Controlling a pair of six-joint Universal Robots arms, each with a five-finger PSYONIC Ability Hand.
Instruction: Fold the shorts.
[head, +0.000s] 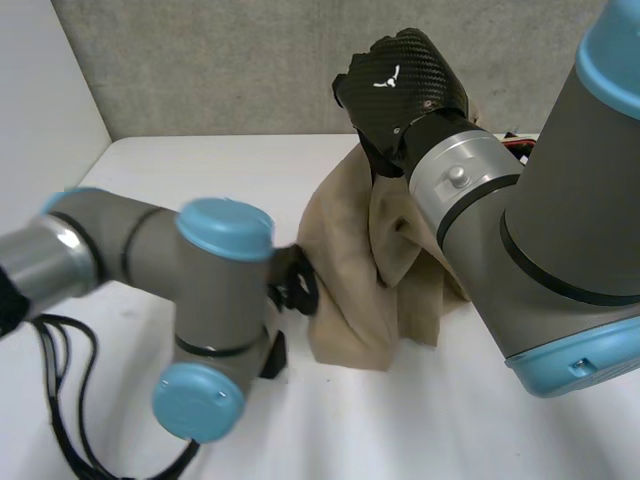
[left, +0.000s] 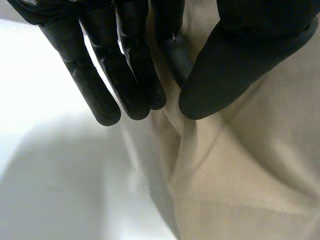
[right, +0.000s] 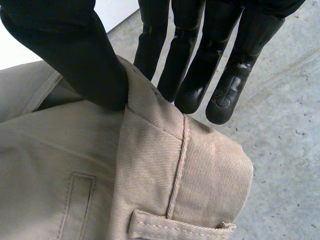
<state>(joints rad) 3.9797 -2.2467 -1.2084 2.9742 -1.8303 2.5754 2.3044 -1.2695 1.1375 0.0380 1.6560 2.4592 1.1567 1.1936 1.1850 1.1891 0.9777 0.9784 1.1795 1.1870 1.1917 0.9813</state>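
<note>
The beige shorts (head: 360, 290) hang from my right hand (head: 400, 80), which is raised above the back of the table, and their lower end rests bunched on the table. In the right wrist view the thumb (right: 65, 50) presses on the waistband (right: 150, 130) with the fingers (right: 220, 95) behind it, so the band is pinched. My left hand (head: 296, 285) is low at the hanging cloth's left edge. In its wrist view the thumb (left: 235, 55) and fingers (left: 135, 85) close on a fold of the shorts (left: 250, 175) at that edge.
The white table (head: 200, 170) runs back to a grey wall (head: 250, 60), with a white wall on the left. My left arm (head: 210, 300) lies across the front of the table, and my right forearm (head: 560, 230) stands tall at the right.
</note>
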